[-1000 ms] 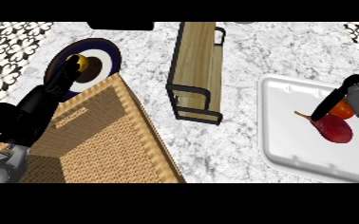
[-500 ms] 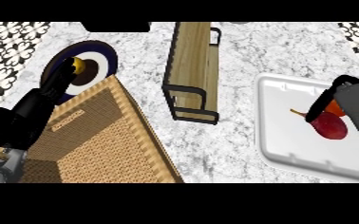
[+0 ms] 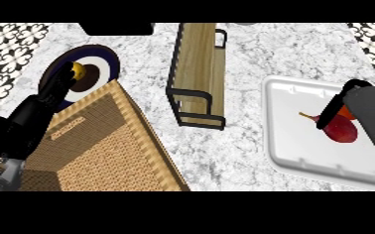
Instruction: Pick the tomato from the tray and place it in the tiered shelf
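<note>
The red onion lies on the white tray at the right, with a thin stem pointing left. My right hand comes in from the right edge and rests against the tomato's upper left side; most of the hand is cut off by the edge. The tiered shelf, wood with a black frame, stands in the middle of the counter, left of the tray. My left hand rests open at the left, its fingers over a dark plate.
A dark blue plate with a yellow item sits at the back left. A large woven basket fills the lower left. A black object lies at the far edge. Marble counter shows between shelf and tray.
The right hand has stayed against the tomato and shows slightly more of itself. The tomato stays on the tray. The left hand has hardly moved.
</note>
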`<state>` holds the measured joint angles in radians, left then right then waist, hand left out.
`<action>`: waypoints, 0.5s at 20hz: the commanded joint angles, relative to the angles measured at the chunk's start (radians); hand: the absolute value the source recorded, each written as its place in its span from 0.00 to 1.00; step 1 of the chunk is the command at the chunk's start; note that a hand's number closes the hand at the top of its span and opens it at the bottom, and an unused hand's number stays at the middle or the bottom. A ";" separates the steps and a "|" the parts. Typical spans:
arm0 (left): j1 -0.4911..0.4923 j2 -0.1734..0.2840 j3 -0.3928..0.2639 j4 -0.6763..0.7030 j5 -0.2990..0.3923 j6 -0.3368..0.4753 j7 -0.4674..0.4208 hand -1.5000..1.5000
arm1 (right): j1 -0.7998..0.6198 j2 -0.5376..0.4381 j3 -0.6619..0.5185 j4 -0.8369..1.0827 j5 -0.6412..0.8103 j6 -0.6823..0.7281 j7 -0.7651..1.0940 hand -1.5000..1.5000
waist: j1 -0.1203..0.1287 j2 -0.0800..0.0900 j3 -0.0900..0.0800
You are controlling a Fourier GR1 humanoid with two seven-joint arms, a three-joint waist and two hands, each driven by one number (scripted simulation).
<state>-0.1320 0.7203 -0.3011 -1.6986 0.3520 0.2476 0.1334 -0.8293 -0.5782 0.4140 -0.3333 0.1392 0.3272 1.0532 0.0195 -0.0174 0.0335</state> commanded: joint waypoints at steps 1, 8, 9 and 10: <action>0.095 -0.119 -0.105 0.094 0.001 0.007 -0.013 0.50 | 0.010 0.044 0.007 0.052 0.005 0.025 0.080 0.00 | -0.003 0.037 -0.036; 0.123 -0.132 -0.120 0.130 -0.002 0.011 -0.049 0.50 | -0.005 0.042 0.004 0.072 0.018 0.022 -0.048 1.00 | -0.013 0.043 -0.036; 0.105 -0.128 -0.119 0.136 -0.007 0.010 -0.042 0.50 | -0.029 0.094 0.002 0.057 0.014 0.011 -0.006 1.00 | -0.026 0.034 -0.037; 0.102 -0.121 -0.105 0.116 0.004 0.004 -0.046 0.50 | -0.021 0.074 0.002 0.078 0.021 0.005 -0.022 1.00 | -0.015 0.036 -0.035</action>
<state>-0.1183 0.7260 -0.2961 -1.6997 0.3632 0.2535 0.1200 -0.8586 -0.5502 0.4246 -0.2734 0.1709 0.3211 0.9971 0.0074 -0.0242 0.0297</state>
